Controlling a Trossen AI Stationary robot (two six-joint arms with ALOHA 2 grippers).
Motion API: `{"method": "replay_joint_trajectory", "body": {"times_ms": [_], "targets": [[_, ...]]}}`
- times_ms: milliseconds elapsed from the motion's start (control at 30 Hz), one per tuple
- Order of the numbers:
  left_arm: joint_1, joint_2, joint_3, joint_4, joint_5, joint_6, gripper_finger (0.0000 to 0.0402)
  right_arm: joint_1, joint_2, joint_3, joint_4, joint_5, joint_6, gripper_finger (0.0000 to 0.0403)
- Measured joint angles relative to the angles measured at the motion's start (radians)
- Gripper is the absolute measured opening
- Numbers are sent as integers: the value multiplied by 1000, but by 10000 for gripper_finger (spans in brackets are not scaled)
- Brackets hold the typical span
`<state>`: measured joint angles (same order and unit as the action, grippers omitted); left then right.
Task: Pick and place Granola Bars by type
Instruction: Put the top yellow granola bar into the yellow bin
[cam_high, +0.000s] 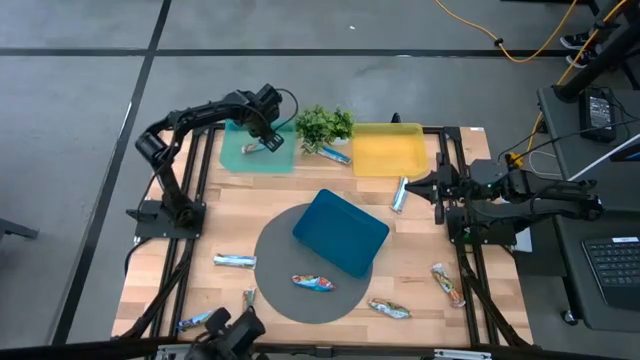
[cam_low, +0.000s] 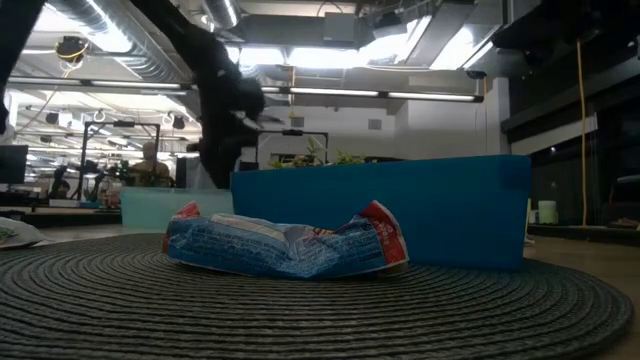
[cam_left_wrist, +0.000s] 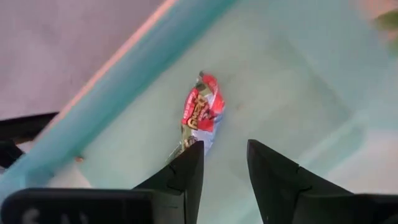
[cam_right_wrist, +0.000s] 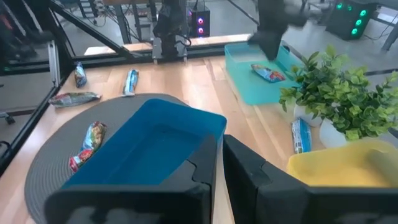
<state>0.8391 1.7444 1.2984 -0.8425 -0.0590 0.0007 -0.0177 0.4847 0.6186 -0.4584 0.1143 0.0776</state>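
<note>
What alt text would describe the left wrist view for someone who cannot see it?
A red-printed granola bar lies in a pale green tray, just beyond the open left gripper hovering over it.

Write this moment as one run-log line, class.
left gripper: open above red foil-wrapped granola bar in pale teal plastic tray | right gripper: waiting beside yellow plastic tray

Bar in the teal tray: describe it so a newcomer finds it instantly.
Start at the far edge of the table, where a teal tray sits left of the potted plant and the yellow tray. The left claw hovers open above it. The red-printed granola bar is the only bar lying inside any tray; the others lie on the wood or the grey mat.
</note>
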Motion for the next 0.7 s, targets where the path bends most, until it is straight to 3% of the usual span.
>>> {"method": "replay_joint_trajectory", "body": {"times_ms": [233,500,700], "targets": [[-50,-187,0,1,104,-93,116,0,23,0,-71,6,86,32],[-199,-413,0,55,87,-189,116,0,91,0,-116,49,339,38],[-329,-536,0,153,19,-227,116,-2,168,0,-135,91,549,105]]}}
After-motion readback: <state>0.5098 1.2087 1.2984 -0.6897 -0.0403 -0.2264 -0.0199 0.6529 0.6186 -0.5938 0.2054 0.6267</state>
